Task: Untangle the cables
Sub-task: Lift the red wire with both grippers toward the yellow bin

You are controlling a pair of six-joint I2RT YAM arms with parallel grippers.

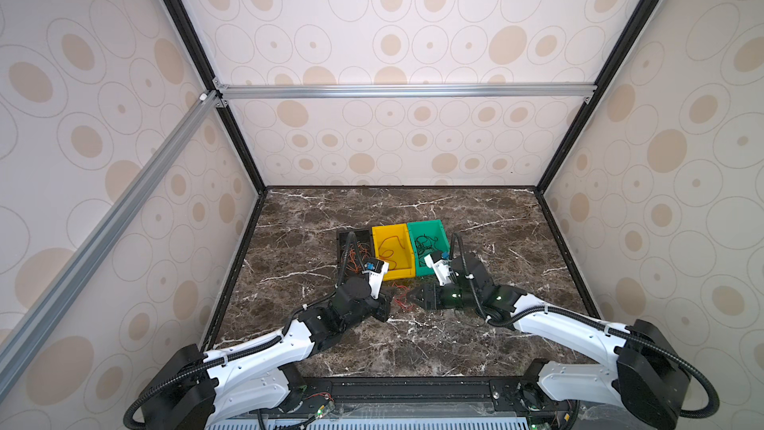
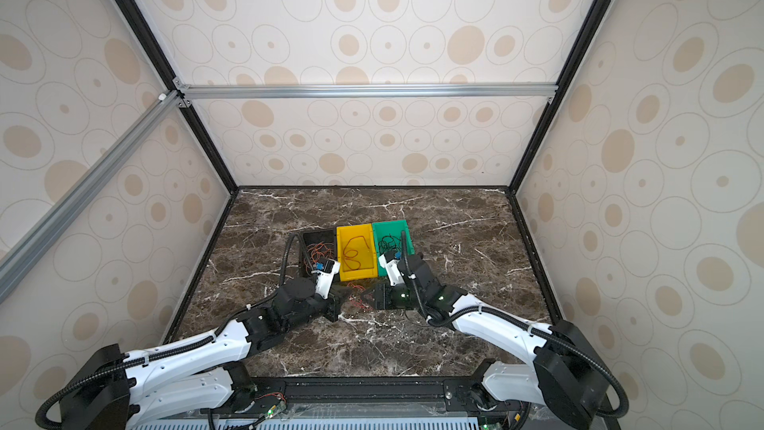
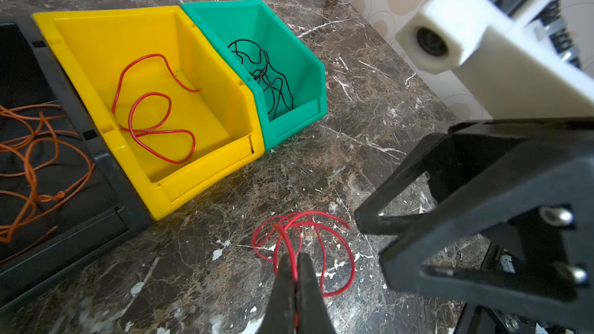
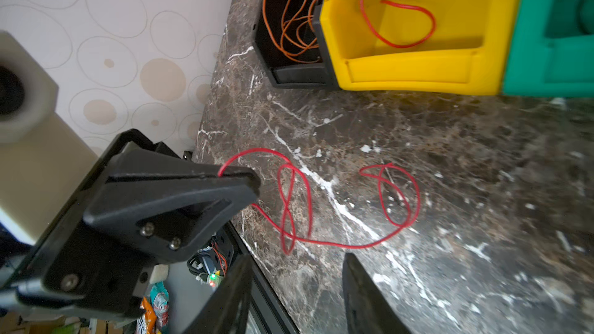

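A loose red cable (image 3: 334,242) hangs in loops above the marble table, in front of the bins. My left gripper (image 3: 296,258) is shut on one strand of it, well above the table. The right wrist view shows the same cable (image 4: 353,247) running from the left gripper (image 4: 254,183) out over the table. My right gripper (image 4: 297,258) is open just short of the loops, with nothing between its jaws. In both top views the two grippers face each other over the red cable (image 1: 400,303), (image 2: 357,301).
Three bins stand side by side behind the cable. The black bin (image 3: 106,162) holds orange cables (image 3: 32,162). The yellow bin (image 3: 205,184) holds a red cable (image 3: 154,130). The green bin (image 3: 318,69) holds black cables (image 3: 266,72). Walls enclose the table.
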